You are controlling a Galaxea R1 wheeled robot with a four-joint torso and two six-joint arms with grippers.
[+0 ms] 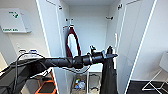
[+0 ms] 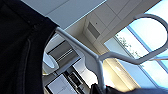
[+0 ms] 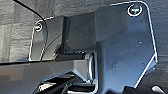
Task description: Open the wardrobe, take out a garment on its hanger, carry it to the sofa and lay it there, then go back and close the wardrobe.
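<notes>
Your left gripper (image 1: 111,55) clamps the hanger (image 2: 100,58); the garment (image 1: 109,75) hangs at five o'clock before the open wardrobe (image 1: 90,25), lower part cut off. One maroon jacket (image 1: 72,43) inside. Right claw: cannot tell.

Black garment (image 1: 108,72) hangs on white hanger (image 2: 100,58) before open wardrobe (image 1: 90,30).

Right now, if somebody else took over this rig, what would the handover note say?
Left end effector: extended in front of the open wardrobe, gripping the hanger; the black garment hangs from it.
Right end effector: state cannot be told.
Maroon jacket hangs inside the wardrobe.
Done: doors open, garment lifted off its hook.
Left: carry it to the sofa, lay it down, return and close the doors.
</notes>
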